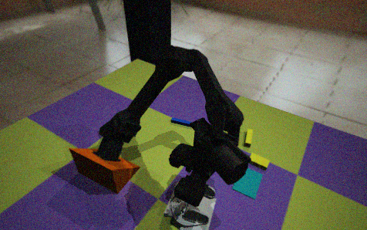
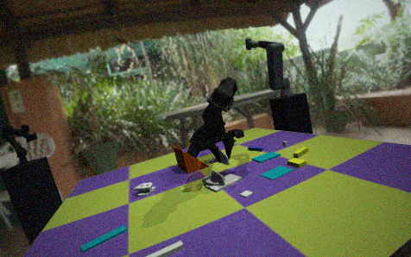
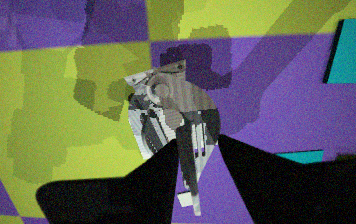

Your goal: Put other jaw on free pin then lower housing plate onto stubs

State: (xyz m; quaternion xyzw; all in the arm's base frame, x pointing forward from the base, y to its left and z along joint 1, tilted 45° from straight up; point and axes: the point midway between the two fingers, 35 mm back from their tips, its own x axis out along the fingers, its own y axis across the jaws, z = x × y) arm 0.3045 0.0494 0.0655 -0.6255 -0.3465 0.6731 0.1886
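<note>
My gripper (image 1: 189, 194) (image 3: 197, 141) is over the base plate (image 1: 210, 208) (image 2: 230, 182), shut on a grey jaw (image 3: 186, 160). The jaw shows as a narrow dark bar between the fingertips in the wrist view. In the exterior view a grey jaw piece (image 2: 217, 178) stands up from the base plate. Whether the teeth mesh, and how the jaws sit on their pins, is hidden or too blurred to tell. A white piece with holes, seemingly the housing plate (image 2: 144, 186), lies on the mat left of the base plate.
The arm rises from an orange wedge base (image 1: 100, 174) (image 2: 187, 161). Teal slabs (image 1: 248, 183) (image 2: 277, 172), yellow blocks (image 1: 259, 160) (image 2: 297, 162) and a blue bar (image 1: 180, 122) (image 2: 255, 148) lie around. A small white tile (image 2: 246, 193) lies near the base plate. Parked arms stand beyond the mat.
</note>
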